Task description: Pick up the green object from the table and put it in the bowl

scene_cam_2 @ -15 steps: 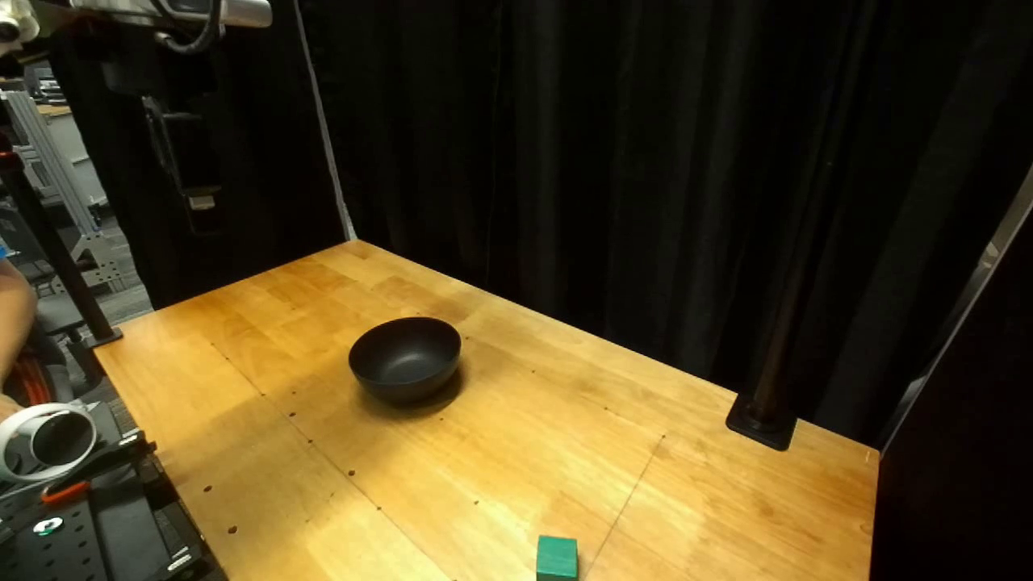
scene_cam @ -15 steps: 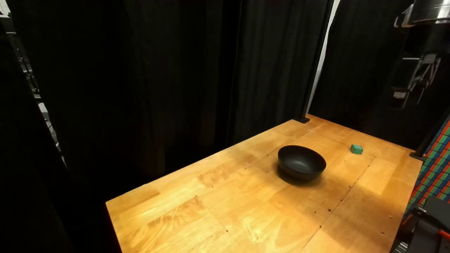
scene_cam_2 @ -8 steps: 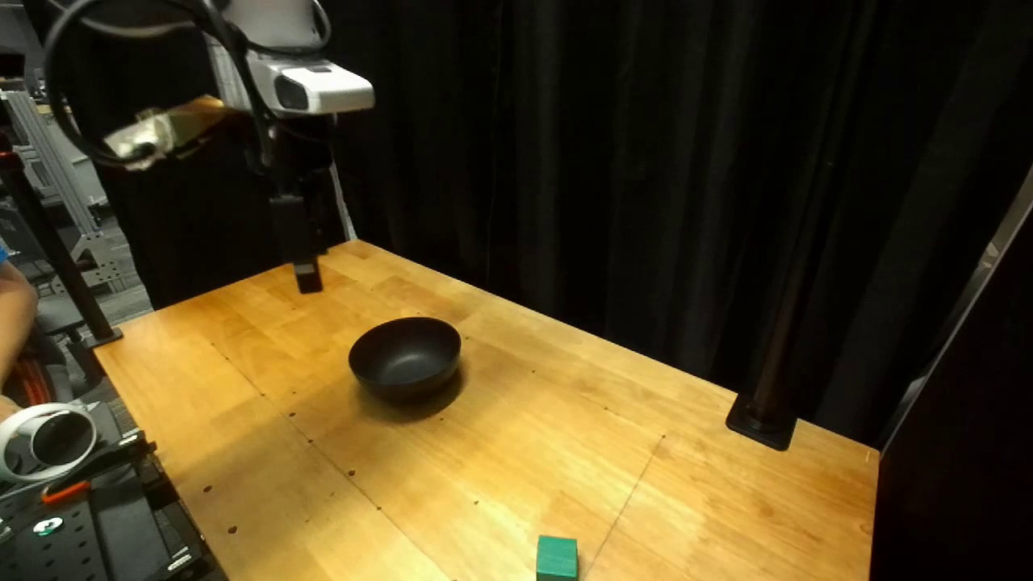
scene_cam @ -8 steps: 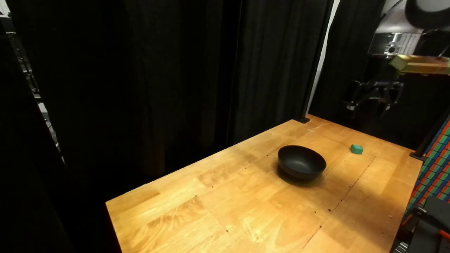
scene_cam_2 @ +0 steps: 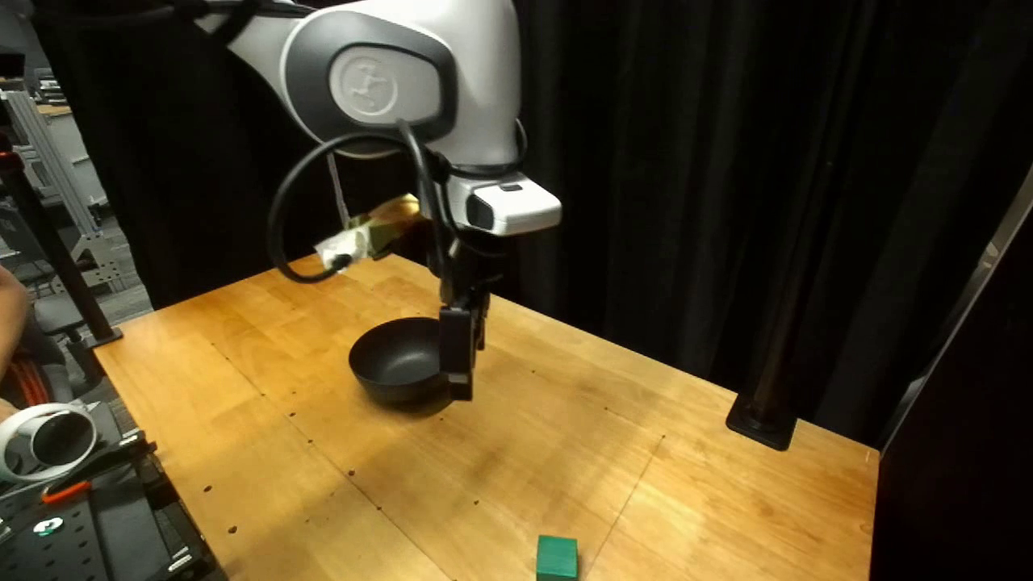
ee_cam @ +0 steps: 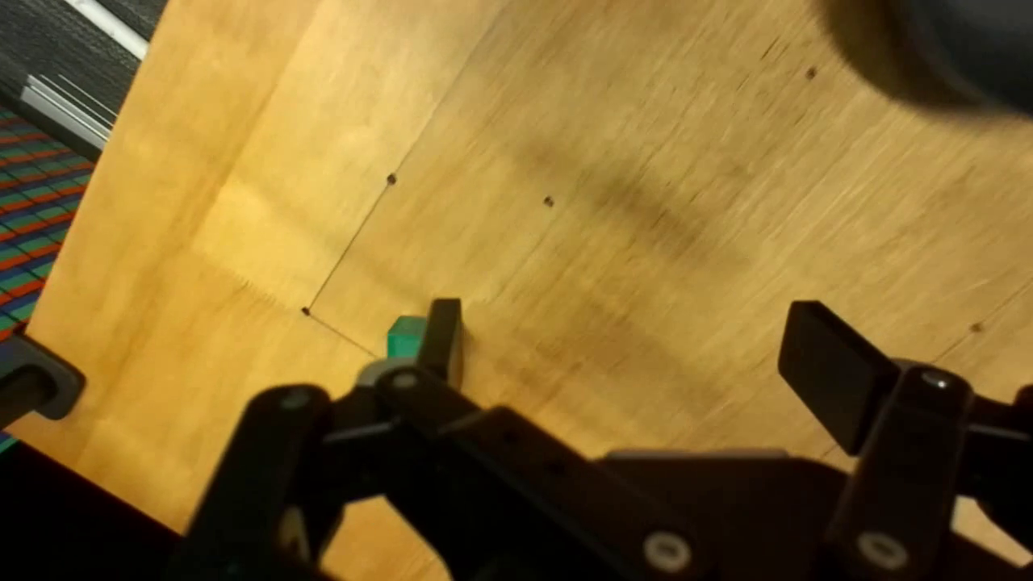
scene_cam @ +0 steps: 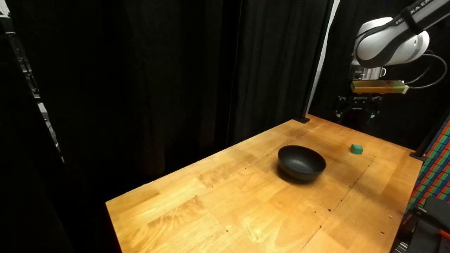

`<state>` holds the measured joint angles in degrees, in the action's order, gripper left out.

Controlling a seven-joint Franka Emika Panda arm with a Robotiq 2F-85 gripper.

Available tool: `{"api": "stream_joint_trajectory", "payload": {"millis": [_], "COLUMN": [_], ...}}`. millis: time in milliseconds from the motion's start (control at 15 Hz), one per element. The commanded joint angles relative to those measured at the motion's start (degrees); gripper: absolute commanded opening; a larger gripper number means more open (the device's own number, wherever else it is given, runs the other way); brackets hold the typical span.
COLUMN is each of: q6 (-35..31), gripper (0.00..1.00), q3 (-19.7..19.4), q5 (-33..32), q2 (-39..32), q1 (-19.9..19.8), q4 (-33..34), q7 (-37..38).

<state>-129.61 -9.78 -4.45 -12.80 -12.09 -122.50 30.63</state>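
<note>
- Since the earlier frames, the tool (ee_cam: 629,337) is coming lower in both exterior views, and more of the white arm (scene_cam_2: 484,89) is showing above it.
- Its fingers (ee_cam: 442,343) are standing wide apart in the wrist view, and the light-brown bench (scene_cam: 218,207) is showing between them.
- Above the fingers, a yellowish box-like piece (scene_cam: 379,86) is sitting crosswise on the arm, with a black cable (scene_cam_2: 275,238) looping out from its end.
- Below the tool, the green object (ee_cam: 403,332) is lying on the bench; in the wrist view one finger is partly hiding it.
- Off to one side of the tool and below it, the black bowl (scene_cam: 301,165) is sitting upright on the bench, apart from the green object; in an exterior view the tool is covering part of its rim. Bowl and green object are keeping their earlier places.
- Behind the tool, past the bench edge, black curtains (scene_cam_2: 646,161) are hanging in both exterior views.
</note>
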Motion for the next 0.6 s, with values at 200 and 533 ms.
{"api": "stream_joint_trajectory", "payload": {"millis": [200,533], "q6": [7.57,14.77], "gripper": [1.0,1.0], "q3": [-5.0,-5.01], "q5": [7.09,11.03], "q2": [-18.35,-27.6], "q1": [-3.47,-7.52], "q4": [20.79,29.59], "q7": [-3.19,-6.68]}}
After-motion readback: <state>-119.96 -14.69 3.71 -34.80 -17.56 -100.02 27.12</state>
